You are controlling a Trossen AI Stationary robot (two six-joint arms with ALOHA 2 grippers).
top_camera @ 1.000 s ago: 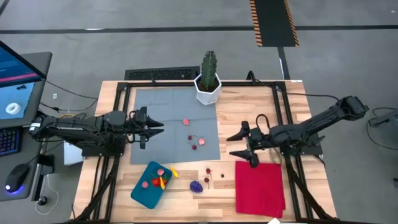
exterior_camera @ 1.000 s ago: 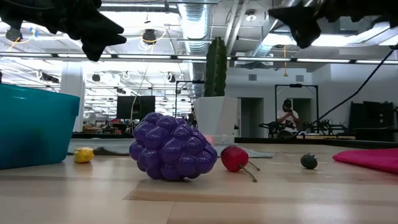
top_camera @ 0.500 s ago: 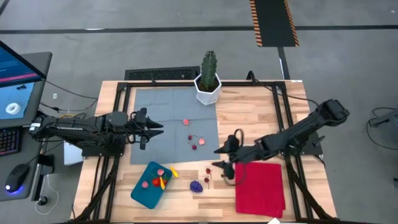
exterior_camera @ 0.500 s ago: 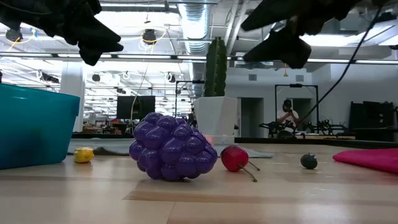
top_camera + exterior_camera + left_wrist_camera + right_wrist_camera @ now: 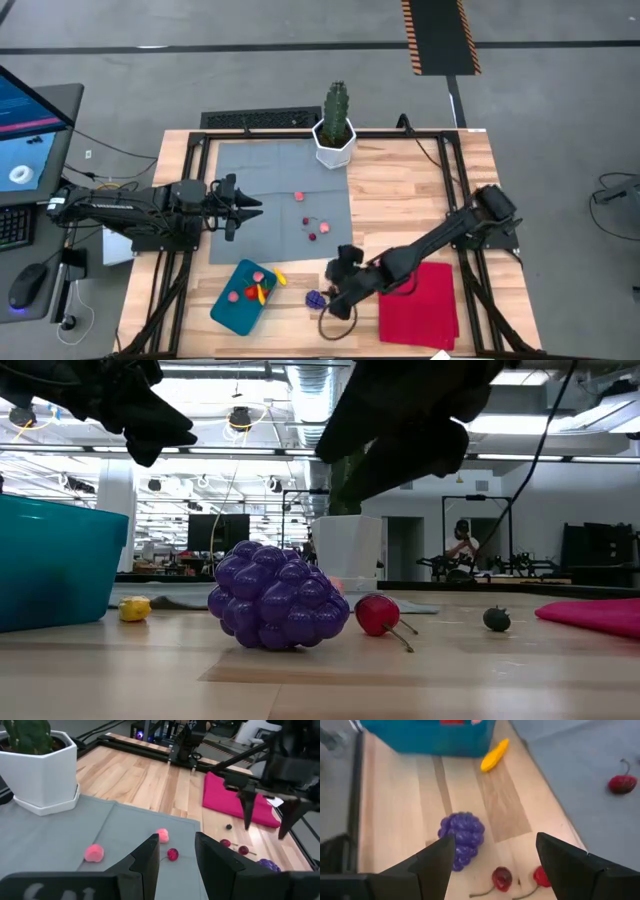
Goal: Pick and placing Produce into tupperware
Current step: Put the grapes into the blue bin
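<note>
The right gripper [image 5: 335, 297] hangs above the wooden table [image 5: 400, 190], its fingers [image 5: 435, 865] spread wide and holding nothing, just to the red cloth's side of the purple grape bunch [image 5: 462, 837], which lies on bare wood near the front edge. Two dark cherries [image 5: 501, 877] rest just beside the grapes, on the side toward the red cloth [image 5: 418, 300]; a further small dark fruit [image 5: 496, 620] sits closer to that cloth.

The teal tupperware [image 5: 238, 313] stands at the front left of the table and already holds several red and pink pieces. A small yellow piece [image 5: 494, 755] lies on the wood just beside its rim, between the container and the grapes.

On the grey mat [image 5: 250, 190] farther back, two pink pieces [image 5: 94, 853] and two dark red cherries [image 5: 172, 854] remain well apart from the container. A green cactus in a white pot [image 5: 335, 135] stands at the mat's far edge, clear of both arms.

The left gripper [image 5: 252, 206] hovers over the left side of the mat, its fingers [image 5: 144, 865] parted with a gap between them and nothing held.

Seen from table height, the grapes fill the foreground, with the right arm's dark bulk overhead partly hiding the cactus behind. A person stands far back in the room beyond the table.
</note>
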